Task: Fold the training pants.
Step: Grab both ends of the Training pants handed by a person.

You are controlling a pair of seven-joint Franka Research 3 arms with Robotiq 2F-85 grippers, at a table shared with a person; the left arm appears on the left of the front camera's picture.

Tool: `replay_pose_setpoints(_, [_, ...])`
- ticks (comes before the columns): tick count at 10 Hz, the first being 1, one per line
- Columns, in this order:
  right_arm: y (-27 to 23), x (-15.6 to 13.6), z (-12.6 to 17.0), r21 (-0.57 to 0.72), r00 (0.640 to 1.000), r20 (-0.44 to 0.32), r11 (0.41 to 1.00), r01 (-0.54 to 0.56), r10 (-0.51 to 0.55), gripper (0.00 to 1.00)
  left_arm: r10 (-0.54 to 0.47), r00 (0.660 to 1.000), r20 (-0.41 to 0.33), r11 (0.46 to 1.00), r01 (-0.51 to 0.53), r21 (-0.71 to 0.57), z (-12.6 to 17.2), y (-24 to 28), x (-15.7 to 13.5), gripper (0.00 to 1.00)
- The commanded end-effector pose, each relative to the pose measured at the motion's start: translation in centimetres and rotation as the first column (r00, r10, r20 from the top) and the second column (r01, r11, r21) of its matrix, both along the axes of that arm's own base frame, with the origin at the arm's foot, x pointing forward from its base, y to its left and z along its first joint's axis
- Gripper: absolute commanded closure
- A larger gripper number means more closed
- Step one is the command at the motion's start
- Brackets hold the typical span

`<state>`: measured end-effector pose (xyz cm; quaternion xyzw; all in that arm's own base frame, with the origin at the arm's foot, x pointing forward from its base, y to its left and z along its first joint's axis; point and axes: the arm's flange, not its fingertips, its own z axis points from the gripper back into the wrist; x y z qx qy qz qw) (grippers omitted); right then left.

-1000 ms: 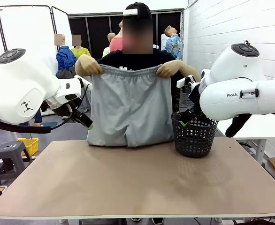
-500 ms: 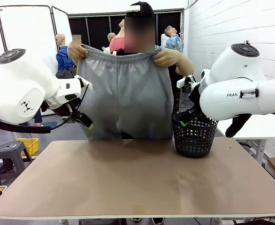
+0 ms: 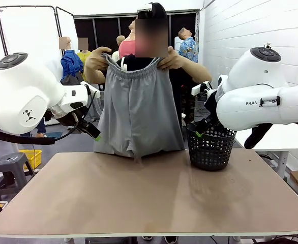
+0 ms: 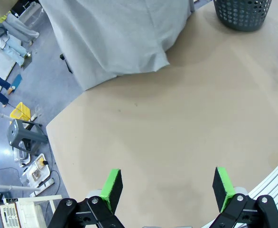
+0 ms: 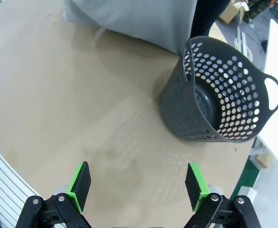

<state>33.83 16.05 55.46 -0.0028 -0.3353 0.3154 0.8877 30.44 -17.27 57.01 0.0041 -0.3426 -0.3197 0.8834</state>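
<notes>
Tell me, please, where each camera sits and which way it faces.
Front: fixed between the arms, looking across the table at the person holding up the grey training pants; left arm and right arm frame it.
Left wrist: on the left arm, looking down past the open left end effector at the tabletop and pants' hem.
Right wrist: on the right arm, looking down past the open right end effector at the dark perforated basket.
Shared: both wrist views catch pants and basket.

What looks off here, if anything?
Nothing stands out. A person holds the training pants up by the waistband, hems at the table's far edge; the basket stands upright, empty. The left claw and right claw are open.
</notes>
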Motion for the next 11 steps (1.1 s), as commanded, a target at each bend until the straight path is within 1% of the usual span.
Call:
replay_pose_setpoints(1, [0.13,0.3,-0.2,0.006,1.0,0.006,1.0,0.0,0.0,0.0,-0.011,1.0,0.013,1.0,0.011,0.005,-0.08,0.03,0.21,0.0])
replay_pose_setpoints(11, [0.13,0.3,-0.2,0.006,1.0,0.006,1.0,0.0,0.0,0.0,-0.011,1.0,0.013,1.0,0.011,0.005,-0.08,0.03,0.21,0.0])
